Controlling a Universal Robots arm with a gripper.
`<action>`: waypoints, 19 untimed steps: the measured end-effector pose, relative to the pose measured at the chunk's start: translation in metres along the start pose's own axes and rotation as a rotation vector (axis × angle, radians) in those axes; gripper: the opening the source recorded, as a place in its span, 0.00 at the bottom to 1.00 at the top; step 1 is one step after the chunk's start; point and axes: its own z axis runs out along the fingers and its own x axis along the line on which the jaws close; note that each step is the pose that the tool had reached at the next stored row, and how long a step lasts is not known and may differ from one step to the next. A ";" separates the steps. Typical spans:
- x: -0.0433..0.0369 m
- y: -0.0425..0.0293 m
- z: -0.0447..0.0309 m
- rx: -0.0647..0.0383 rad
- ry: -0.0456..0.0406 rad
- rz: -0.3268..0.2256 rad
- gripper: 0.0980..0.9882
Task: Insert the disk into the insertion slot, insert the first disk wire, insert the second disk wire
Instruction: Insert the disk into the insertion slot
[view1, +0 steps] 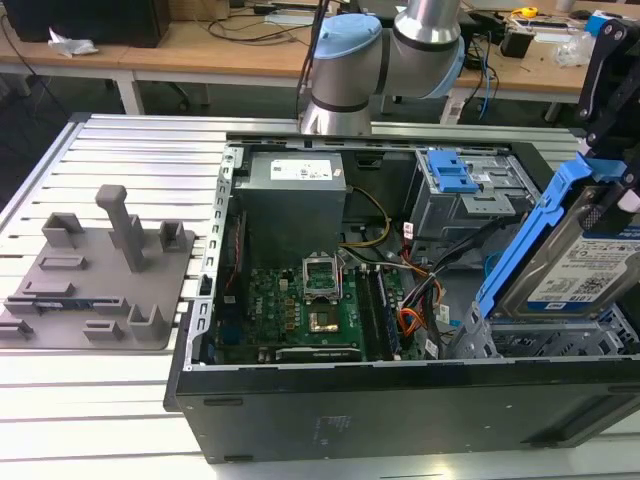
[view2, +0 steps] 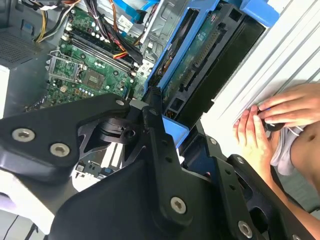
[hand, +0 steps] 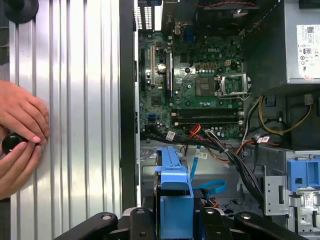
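Ribbed aluminium table (view1: 120, 140) carries open black computer case (view1: 400, 410). We note black gripper (hand: 175, 214), jaws clamped on silver hard drive in bright blue caddy (view1: 585, 265), tilted at exterior view's lower right, lower end at grey perforated drive cage (view1: 478, 340). Person's hand (hand: 22, 117) lies on table.

Pale wooden workbenches (view1: 200, 55) stood along the back, strewn with cables (view1: 265, 30) and small clutter. In front lay a ribbed aluminium table (view1: 100, 420), with dark floor (view1: 30, 120) between them.
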 end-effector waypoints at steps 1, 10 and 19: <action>0.0009 0.0005 0.0000 0.000 -0.0104 -0.002 0.30; 0.0090 0.0029 0.0001 0.003 -0.0894 -0.021 0.30; 0.0093 0.0029 0.0021 0.016 -0.0895 -0.022 0.30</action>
